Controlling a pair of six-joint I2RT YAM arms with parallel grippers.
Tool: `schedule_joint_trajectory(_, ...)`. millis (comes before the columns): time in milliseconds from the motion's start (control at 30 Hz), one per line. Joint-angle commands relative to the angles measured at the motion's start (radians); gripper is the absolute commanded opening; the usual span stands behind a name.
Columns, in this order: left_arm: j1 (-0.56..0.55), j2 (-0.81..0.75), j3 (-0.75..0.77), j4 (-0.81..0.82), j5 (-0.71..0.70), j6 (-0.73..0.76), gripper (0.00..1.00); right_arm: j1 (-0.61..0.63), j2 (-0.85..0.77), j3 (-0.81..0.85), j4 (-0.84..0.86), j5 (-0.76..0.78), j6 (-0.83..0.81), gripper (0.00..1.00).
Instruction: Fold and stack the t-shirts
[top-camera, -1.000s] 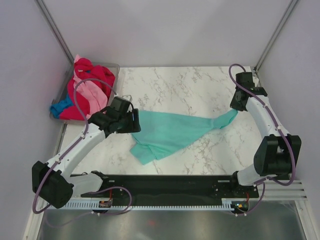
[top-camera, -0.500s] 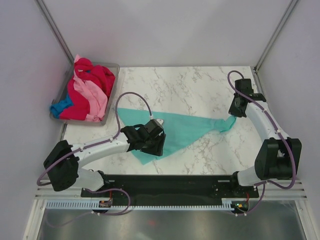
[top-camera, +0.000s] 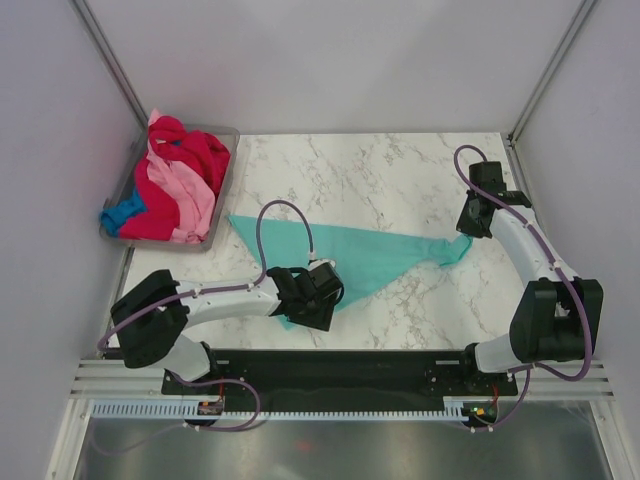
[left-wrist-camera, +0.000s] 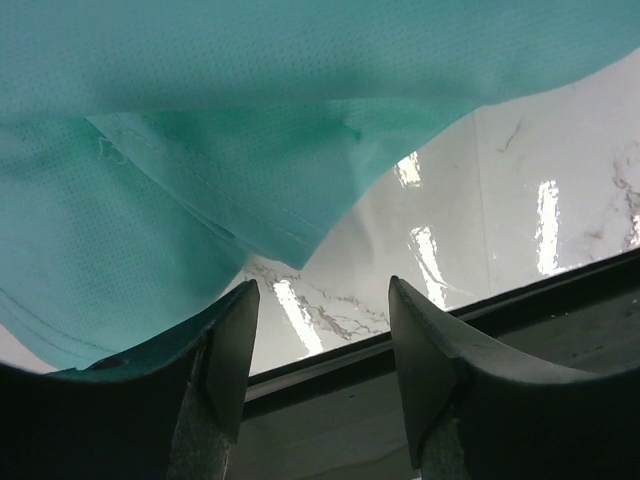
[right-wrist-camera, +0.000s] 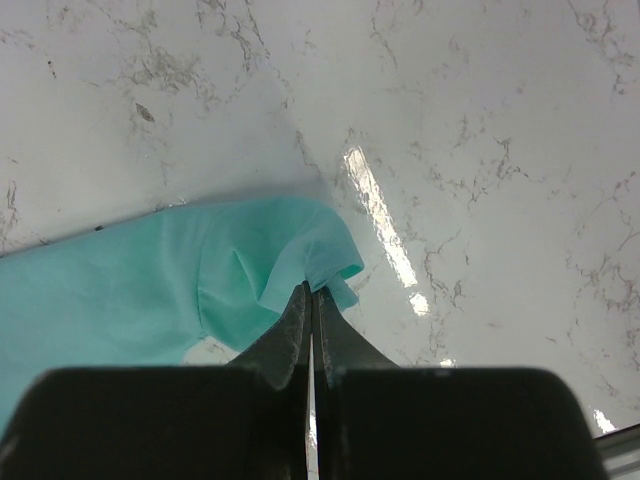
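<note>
A teal t-shirt (top-camera: 370, 255) lies stretched across the marble table, its left corner flat near the tub. My left gripper (top-camera: 312, 308) is open and empty, low over the shirt's near corner by the table's front edge. In the left wrist view the shirt (left-wrist-camera: 200, 150) lies beneath the spread fingers of the left gripper (left-wrist-camera: 320, 288). My right gripper (top-camera: 466, 228) is shut on the shirt's right end, and in the right wrist view the right gripper (right-wrist-camera: 312, 290) pinches a bunched fold of the shirt (right-wrist-camera: 150, 300). Red (top-camera: 195, 150), pink (top-camera: 185, 195) and blue (top-camera: 122, 213) t-shirts are piled in the tub.
The grey plastic tub (top-camera: 232, 150) stands at the table's back left corner. A black rail (top-camera: 330, 365) runs along the near edge and also shows in the left wrist view (left-wrist-camera: 520, 300). Grey walls close in the left, right and back sides.
My left gripper moved away from the shirt's left corner and swung right and toward the near edge. That corner now lies flat. The right gripper still holds the right end, shifted slightly.
</note>
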Motion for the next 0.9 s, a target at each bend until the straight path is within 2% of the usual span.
schedule_joint_trajectory(0,-0.006,0.023,0.008,0.034,-0.074,-0.057,0.62,0.001,-0.036,-0.006,0.021,-0.007,-0.004,0.0)
schedule_joint_trajectory(100,-0.005,0.052,0.016,0.034,-0.109,-0.062,0.62,-0.001,-0.039,-0.008,0.021,-0.011,-0.004,0.0)
schedule_joint_trajectory(333,-0.005,0.107,0.034,0.051,-0.163,-0.068,0.54,0.001,-0.04,-0.02,0.032,-0.016,-0.007,0.0)
schedule_joint_trajectory(533,-0.005,0.127,0.069,0.052,-0.192,-0.059,0.41,0.001,-0.04,-0.034,0.041,-0.016,-0.006,0.0)
schedule_joint_trajectory(633,-0.005,0.141,0.086,0.054,-0.189,-0.054,0.21,0.001,-0.037,-0.041,0.047,-0.016,-0.004,0.0)
schedule_joint_trajectory(667,-0.005,0.141,0.097,0.052,-0.186,-0.053,0.1,0.001,-0.039,-0.044,0.045,-0.014,-0.004,0.0)
schedule_joint_trajectory(700,-0.006,0.14,0.1,0.052,-0.181,-0.051,0.04,0.001,-0.039,-0.046,0.045,-0.016,-0.006,0.0)
schedule_joint_trajectory(867,-0.005,0.104,0.123,0.051,-0.134,-0.059,0.02,0.001,-0.056,-0.058,0.045,-0.023,-0.001,0.0)
